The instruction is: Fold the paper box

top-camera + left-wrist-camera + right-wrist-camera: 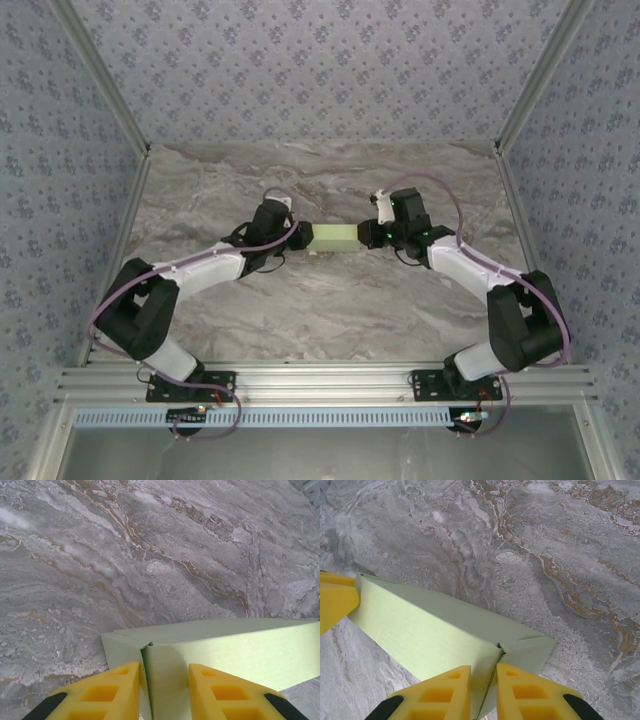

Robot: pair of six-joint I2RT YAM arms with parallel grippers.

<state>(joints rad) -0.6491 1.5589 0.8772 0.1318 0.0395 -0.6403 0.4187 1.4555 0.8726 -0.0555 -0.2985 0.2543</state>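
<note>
The paper box (pixel 335 237) is a pale green, long rectangular box held level between the two arms near the middle of the marble table. My left gripper (pixel 305 237) holds its left end. In the left wrist view the yellow jaws (pixel 164 672) are closed on a curved end flap of the box (pixel 240 650). My right gripper (pixel 368 236) holds the other end. In the right wrist view its jaws (pixel 483 672) pinch the card edges at the corner of the box (pixel 420 625). One of the left gripper's yellow fingers (pixel 335 600) shows at the box's far end.
The marble table top (pixel 330 310) spreads all around the box. An aluminium rail (pixel 330 385) with both arm bases runs along the near edge. Patterned walls (pixel 60 200) and metal posts close in the left, right and back sides.
</note>
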